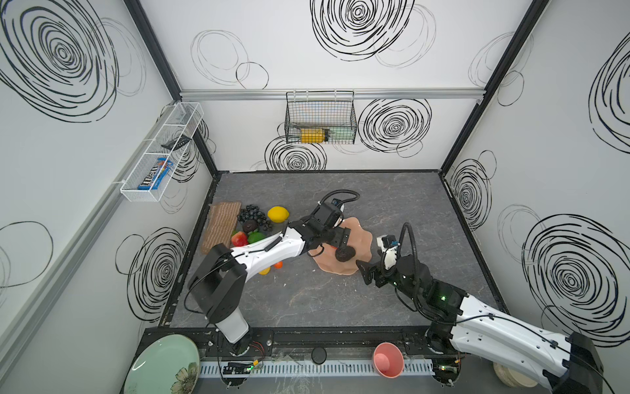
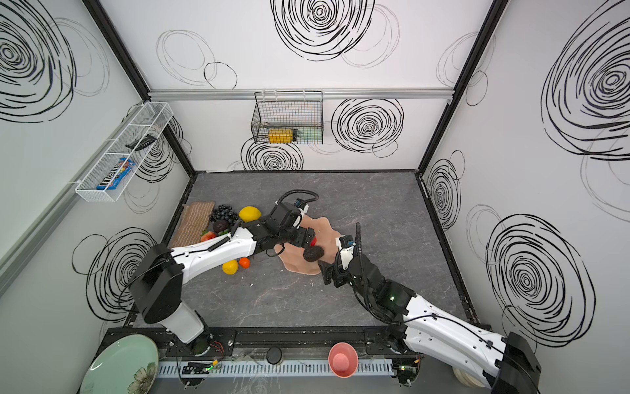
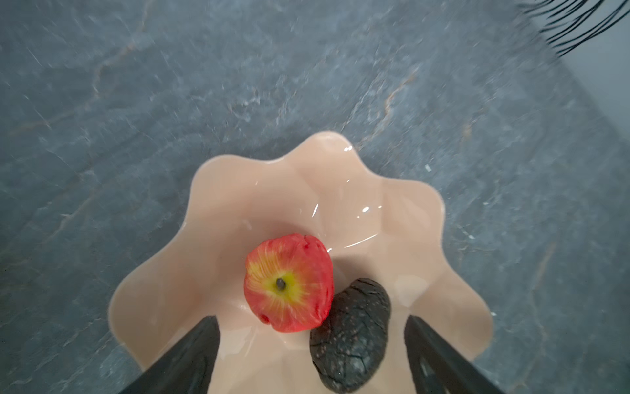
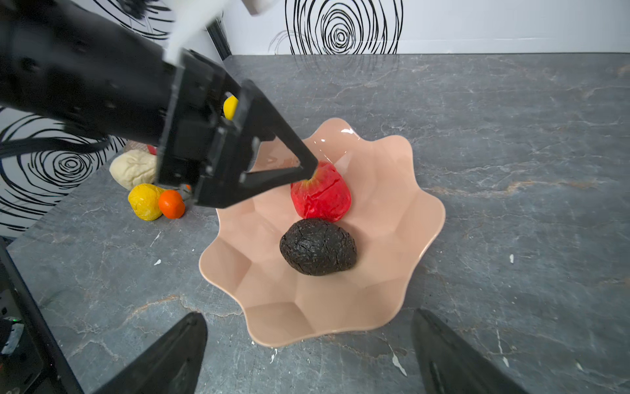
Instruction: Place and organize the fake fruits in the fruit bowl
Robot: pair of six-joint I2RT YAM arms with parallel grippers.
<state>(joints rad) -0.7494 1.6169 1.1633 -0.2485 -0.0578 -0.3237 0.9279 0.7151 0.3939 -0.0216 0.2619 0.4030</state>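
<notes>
At the counter's left edge you see a woven mat (image 1: pixel 220 227). Just beside it lie the grape bunch (image 1: pixel 254 215), a lemon (image 1: pixel 278 214) and a loose avocado (image 1: pixel 250 225), with a strawberry (image 1: pixel 239 238) and a lime (image 1: pixel 255 237) near them. Nearer the front edge, a second lemon (image 2: pixel 230 266) and an orange (image 2: pixel 244 262) touch each other. The fruit bowl (image 4: pixel 392 191) stands near the counter's middle. Inside it the red apple (image 4: pixel 322 194) touches the bowl avocado (image 4: pixel 317 247). Your left gripper (image 3: pixel 311 320) hangs over the apple, jaws spread, holding nothing. Your right gripper (image 4: pixel 309 314) is at the bowl's front right rim, also wide apart and empty.
</notes>
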